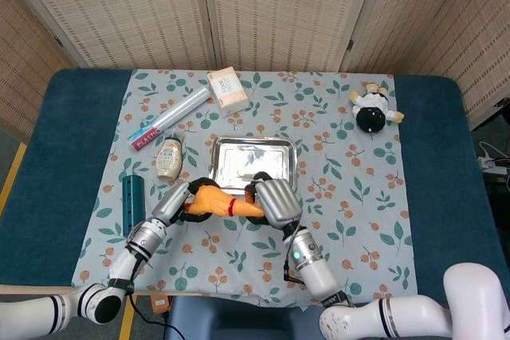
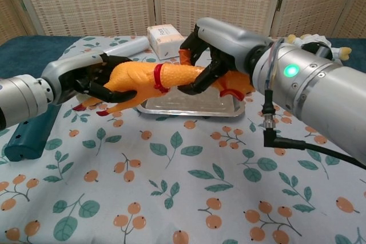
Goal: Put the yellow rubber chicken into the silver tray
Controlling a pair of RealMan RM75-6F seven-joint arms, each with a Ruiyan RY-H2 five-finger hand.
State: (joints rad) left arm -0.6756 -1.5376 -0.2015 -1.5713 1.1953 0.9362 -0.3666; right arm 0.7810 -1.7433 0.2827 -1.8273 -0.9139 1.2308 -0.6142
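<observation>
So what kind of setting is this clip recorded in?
Probably a lab or test station rather than a home: woven folding screens close off the back, and a blue-padded table with a leaf-print cloth holds unrelated props, like a black-and-white plush toy.

The head view looks steeply down on the whole blue table [image 1: 48,157] from far above; the chest view faces forward, low and close. Both share the rectangular silver metal tray [image 1: 280,149] [image 2: 233,108].
</observation>
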